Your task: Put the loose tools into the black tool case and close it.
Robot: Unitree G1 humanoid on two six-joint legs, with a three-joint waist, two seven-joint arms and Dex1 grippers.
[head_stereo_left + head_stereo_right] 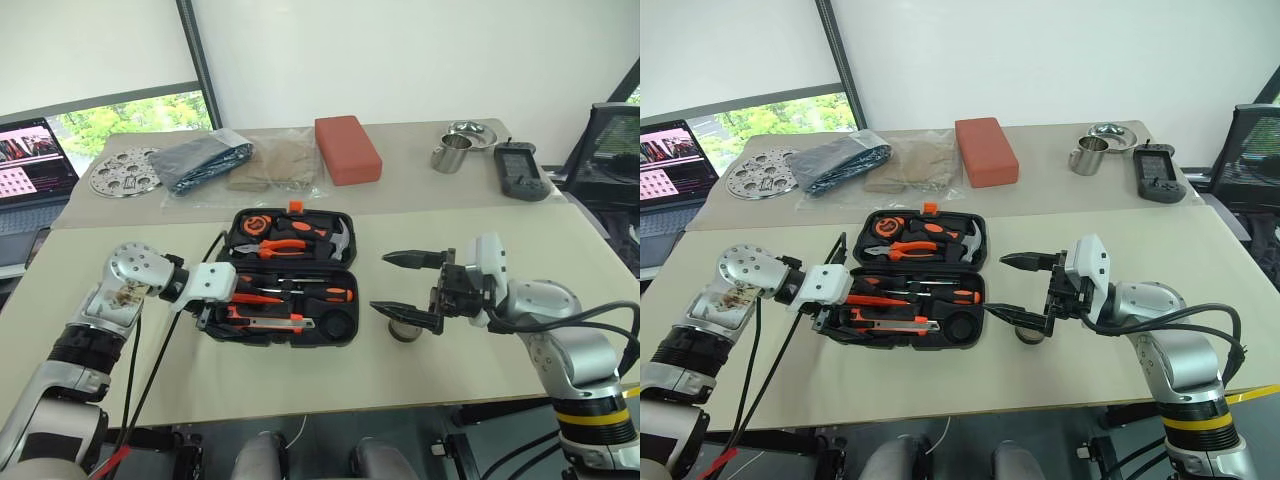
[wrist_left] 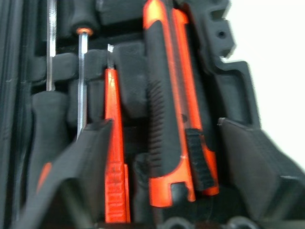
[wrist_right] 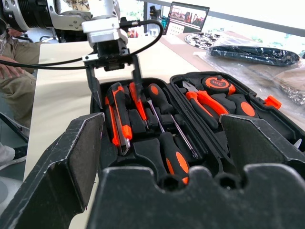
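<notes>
Left eye view: left gripper (image 1: pixel 208 318) hangs spread, grasping nothing, over the orange-and-black utility knife (image 1: pixel 262 319) seated in the near half of the open black tool case (image 1: pixel 345 318). Right gripper (image 1: pixel 412 287) hovers agape above the small grey tape roll (image 1: pixel 404 331) on the table (image 1: pixel 300 380).

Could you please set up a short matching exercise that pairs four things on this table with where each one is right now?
Things:
1. utility knife
2. tape roll
3. red block
4. tape measure

Places:
A. far table, beside the plastic bags
B. on the table below the right gripper
C. case's near half, between the left gripper's open fingers
D. case's far half, left corner

Pairs: 1-C, 2-B, 3-A, 4-D
</notes>
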